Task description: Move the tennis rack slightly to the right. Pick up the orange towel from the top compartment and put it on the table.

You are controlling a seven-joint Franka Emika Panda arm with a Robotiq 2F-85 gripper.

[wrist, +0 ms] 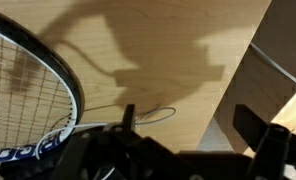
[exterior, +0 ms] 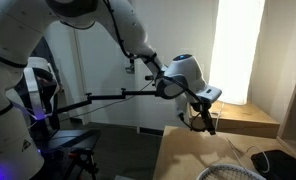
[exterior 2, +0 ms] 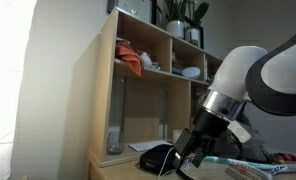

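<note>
Gripper [wrist: 178, 150]: jaws stand wide apart. The dark fingers [wrist: 258, 135] show along the lower edge of the wrist view with bare wood between them. Nothing is held and no contact is seen. In an exterior view the gripper [exterior: 200, 120] hangs just above the table [exterior: 183, 150], pointing down.

Table surface: a thin cord [wrist: 153, 114] lies looped on the wood just ahead of the fingers. The arm's shadow falls across the boards.

Tennis rack [wrist: 33, 95]: lies flat on the table, to the left in the wrist view, beside the gripper and apart from it. Only part of the oval head and strings is visible. The frame curves down toward the lower left corner. The handle is out of frame, so the long axis cannot be fixed with confidence. In an exterior view the head [exterior: 233, 172] is cut by the bottom edge, with a black pad [exterior: 285, 160] near it.

Containers: the wooden shelf unit [exterior 2: 106, 95] stands at the back of the table. Its upper left compartment holds the orange towel [exterior 2: 131, 62], bunched and drooping over the shelf edge, well apart from the gripper. The adjoining compartment holds a pale object [exterior 2: 191, 72], which cannot be identified.
</note>
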